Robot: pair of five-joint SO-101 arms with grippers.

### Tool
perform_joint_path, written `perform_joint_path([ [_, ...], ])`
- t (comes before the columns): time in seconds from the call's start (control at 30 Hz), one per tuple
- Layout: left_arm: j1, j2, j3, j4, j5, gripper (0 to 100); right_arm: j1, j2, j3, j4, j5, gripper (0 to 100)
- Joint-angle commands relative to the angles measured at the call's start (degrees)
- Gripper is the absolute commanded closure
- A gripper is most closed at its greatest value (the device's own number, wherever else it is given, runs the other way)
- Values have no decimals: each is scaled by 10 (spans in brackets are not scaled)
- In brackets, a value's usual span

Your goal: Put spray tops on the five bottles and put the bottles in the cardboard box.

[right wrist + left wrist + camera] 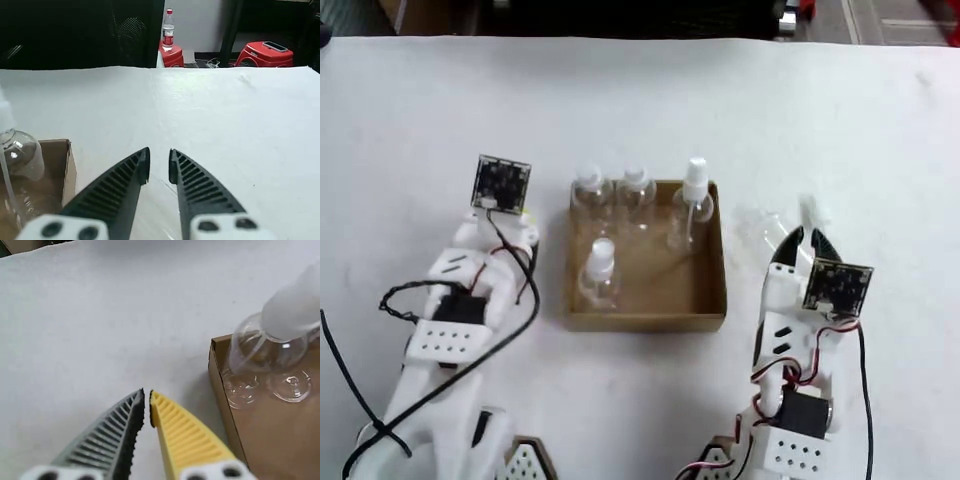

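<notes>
- The cardboard box (645,322) sits on the white desk (440,100), between the two arms.
- Inside the box stand three bottles (635,190) with white tops along its far wall, and a fourth bottle (598,272) nearer its front-left corner.
- The left hand (147,400) is over the desk just left of the box, its fingers together and holding nothing.
- The right hand (158,167) is right of the box, its fingers slightly apart and empty.

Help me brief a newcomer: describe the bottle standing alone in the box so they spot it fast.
Find the cardboard box on the white table. Three bottles line its far wall; this bottle stands alone in its near half, on the left gripper's side.
</notes>
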Motion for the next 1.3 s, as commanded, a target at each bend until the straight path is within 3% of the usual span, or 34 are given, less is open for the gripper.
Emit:
perform_joint_path([
  [0.0, 6, 1, -3, -14, 4, 977, -6, -3, -22, 3, 12, 933],
  [0.13, -8, 0, -4, -14, 4, 979, 10, -2, -84, 53, 12, 933],
  [0.3, -23, 0, -7, -14, 4, 980, -58, 81, -178, 102, 38, 933],
  [0.5, -23, 0, -5, -14, 4, 979, -101, 328, -411, 212, 70, 931],
  [0.77, -10, 1, -3, -14, 4, 979, -21, 691, -796, 435, 157, 928],
  [0.9, -10, 1, -3, -14, 4, 979, -15, 851, -926, 538, 221, 928],
  [1.1, -10, 1, -3, -14, 4, 978, -17, 1037, -1010, 558, 230, 916],
  [1.27, -10, 1, -3, -14, 4, 978, -44, 1152, -1102, 557, 233, 781],
])
